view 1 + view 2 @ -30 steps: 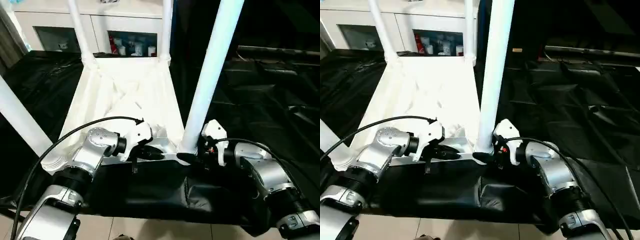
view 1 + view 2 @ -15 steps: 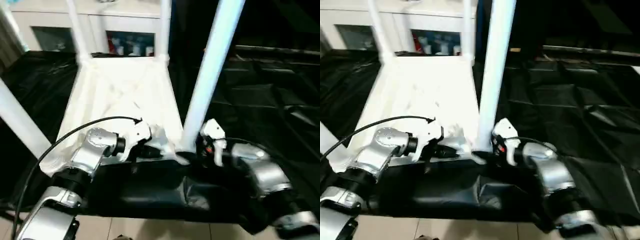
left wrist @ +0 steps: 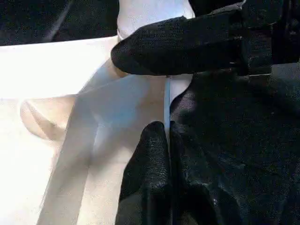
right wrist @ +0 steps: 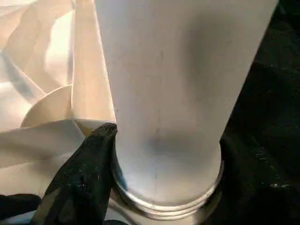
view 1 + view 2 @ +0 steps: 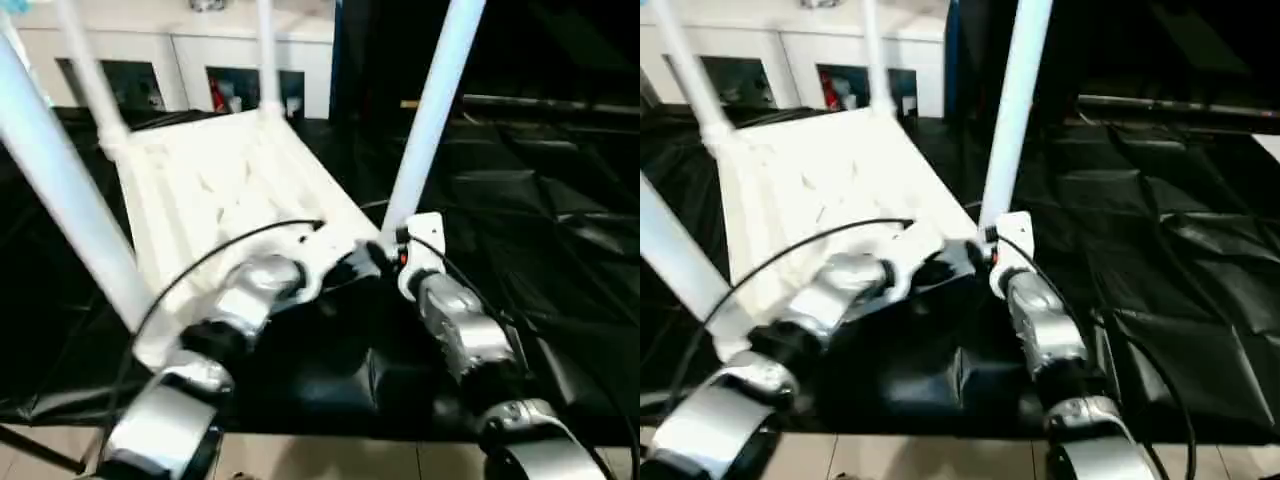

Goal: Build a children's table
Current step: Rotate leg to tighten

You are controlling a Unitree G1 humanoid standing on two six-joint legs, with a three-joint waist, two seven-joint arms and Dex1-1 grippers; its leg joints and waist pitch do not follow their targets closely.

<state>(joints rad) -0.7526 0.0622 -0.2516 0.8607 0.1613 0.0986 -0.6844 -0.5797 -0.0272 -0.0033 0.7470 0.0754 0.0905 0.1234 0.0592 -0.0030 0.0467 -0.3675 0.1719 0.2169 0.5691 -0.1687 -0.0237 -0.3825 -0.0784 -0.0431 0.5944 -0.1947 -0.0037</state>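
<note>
The tabletop has swung round, its far end now leftward. In the left wrist view, the left gripper pinches its rim. In the right wrist view, the right gripper clasps the leg at its socket.

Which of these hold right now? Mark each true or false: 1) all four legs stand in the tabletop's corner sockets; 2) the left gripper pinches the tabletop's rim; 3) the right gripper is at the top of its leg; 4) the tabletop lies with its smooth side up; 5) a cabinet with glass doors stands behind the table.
1) True: four legs rise from the tabletop, the near right leg among them.
2) True: the left gripper is shut on the thin rim edge.
3) False: the right gripper is at that leg's base, by the socket.
4) False: the ribbed underside faces up.
5) True: the cabinet stands behind.
</note>
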